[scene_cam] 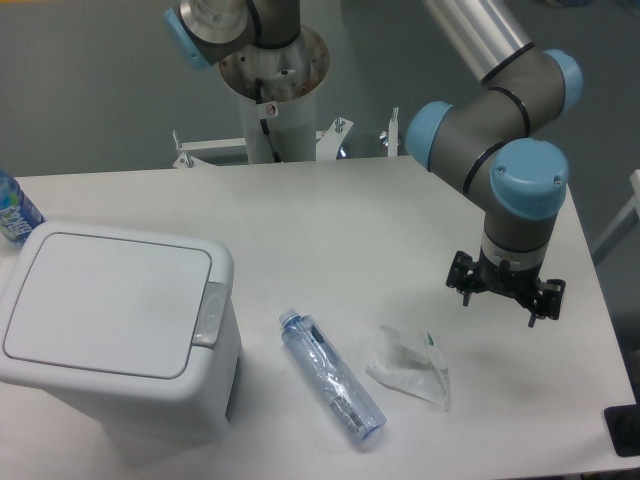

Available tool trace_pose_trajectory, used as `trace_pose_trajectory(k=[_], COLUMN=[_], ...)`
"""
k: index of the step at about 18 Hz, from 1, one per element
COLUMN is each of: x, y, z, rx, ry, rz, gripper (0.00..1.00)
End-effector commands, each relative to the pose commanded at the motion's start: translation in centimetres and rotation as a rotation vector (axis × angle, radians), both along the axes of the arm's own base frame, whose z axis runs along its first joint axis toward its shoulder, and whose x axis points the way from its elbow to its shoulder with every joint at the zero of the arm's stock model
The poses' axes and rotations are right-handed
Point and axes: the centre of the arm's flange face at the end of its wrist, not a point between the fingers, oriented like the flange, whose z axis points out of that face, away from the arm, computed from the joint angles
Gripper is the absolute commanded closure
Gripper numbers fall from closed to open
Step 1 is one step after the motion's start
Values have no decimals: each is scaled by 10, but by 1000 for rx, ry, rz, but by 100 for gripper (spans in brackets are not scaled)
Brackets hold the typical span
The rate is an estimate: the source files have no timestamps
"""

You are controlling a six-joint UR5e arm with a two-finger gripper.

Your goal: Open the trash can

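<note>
The trash can (110, 335) is a big white boxy bin at the front left of the table. Its flat lid (105, 303) lies down shut, and the grey push-button latch (209, 314) sits on the lid's right edge. My gripper (503, 305) hangs over the right side of the table, far to the right of the trash can and touching nothing. It points downward. Its two dark fingers stand apart with nothing between them.
A clear plastic bottle (332, 377) lies on its side right of the trash can. A crumpled clear plastic bag (410, 365) lies just right of it. Another bottle with a blue label (14, 209) stands at the left edge. The arm's base column (275, 90) rises at the back.
</note>
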Motion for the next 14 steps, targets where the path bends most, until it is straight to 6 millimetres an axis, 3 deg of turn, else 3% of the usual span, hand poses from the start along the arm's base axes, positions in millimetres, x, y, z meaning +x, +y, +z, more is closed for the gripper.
trace_pose_trajectory(k=[10, 14], x=[1, 10], y=[7, 19], z=[9, 8], rx=[82, 98], ry=[-18, -24], rz=[178, 234], gripper=[0, 0])
